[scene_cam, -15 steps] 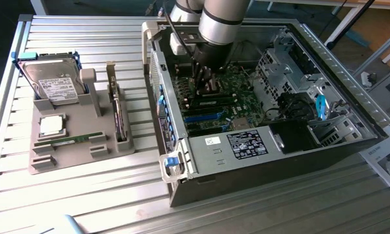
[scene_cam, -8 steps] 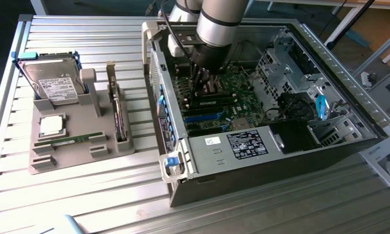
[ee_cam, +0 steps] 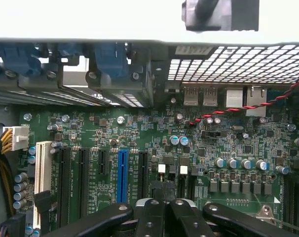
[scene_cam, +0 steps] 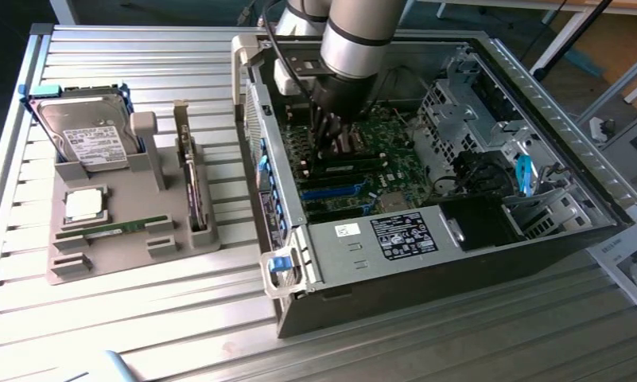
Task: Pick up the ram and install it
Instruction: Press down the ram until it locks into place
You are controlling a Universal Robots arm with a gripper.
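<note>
ram (scene_cam: 118, 229) on holder, far from claw (scene_cam: 334, 142)

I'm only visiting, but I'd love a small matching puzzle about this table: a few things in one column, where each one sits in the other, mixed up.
Things:
1. hard drive
2. ram
3. gripper
4. processor chip

Places:
A. lying flat in the grey holder's front slot
B. down inside the open computer case, above the motherboard
C. propped upright at the holder's back
D. flat on the holder, between the other two parts

Pairs: 1-C, 2-A, 3-B, 4-D
</note>
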